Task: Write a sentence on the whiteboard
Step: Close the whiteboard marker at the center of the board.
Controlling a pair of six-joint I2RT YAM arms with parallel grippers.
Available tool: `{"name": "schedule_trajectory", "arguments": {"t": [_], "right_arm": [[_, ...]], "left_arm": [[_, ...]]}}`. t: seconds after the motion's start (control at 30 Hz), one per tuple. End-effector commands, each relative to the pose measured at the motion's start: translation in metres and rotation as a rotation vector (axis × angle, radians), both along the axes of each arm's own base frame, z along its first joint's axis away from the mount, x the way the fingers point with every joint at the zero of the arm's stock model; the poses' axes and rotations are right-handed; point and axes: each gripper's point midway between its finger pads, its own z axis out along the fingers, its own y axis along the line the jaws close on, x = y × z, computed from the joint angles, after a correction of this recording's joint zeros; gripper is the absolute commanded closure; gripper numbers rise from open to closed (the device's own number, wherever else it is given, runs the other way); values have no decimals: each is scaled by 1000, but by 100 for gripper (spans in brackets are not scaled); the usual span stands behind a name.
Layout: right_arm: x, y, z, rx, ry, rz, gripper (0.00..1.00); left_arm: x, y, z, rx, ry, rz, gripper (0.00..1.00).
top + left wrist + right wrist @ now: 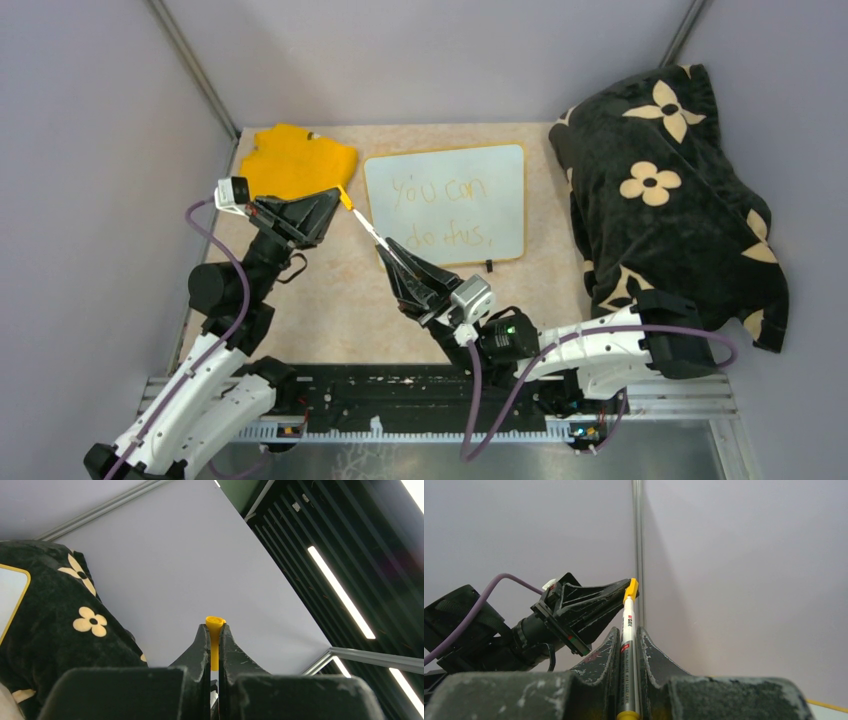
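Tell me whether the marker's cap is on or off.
On: the yellow cap tops the marker, pinched by the left gripper; right gripper holds the barrel. Fully seated: cannot tell.

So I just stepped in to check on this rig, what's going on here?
The whiteboard already carries the sentence "you can do this" in two lines. The right claw is shut on a white marker, held by the board's left edge. The left claw pinches the yellow cap at the marker's far end, so the two arms meet tip to tip. It looks like the pen is being capped after writing, though that is a guess.
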Motion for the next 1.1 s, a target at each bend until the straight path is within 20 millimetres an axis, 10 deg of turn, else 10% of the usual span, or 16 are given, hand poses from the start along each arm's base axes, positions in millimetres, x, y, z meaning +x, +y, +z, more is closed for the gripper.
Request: {"name": "schedule_trajectory", "arguments": {"t": [0.0, 1.07], "right_arm": [[-2, -10, 18, 80, 12, 8, 100], [-2, -7, 12, 62, 25, 15, 100]], "left_arm": [[-7, 6, 10, -26, -37, 9, 100], [-10, 6, 22, -24, -68, 13, 100]]}}
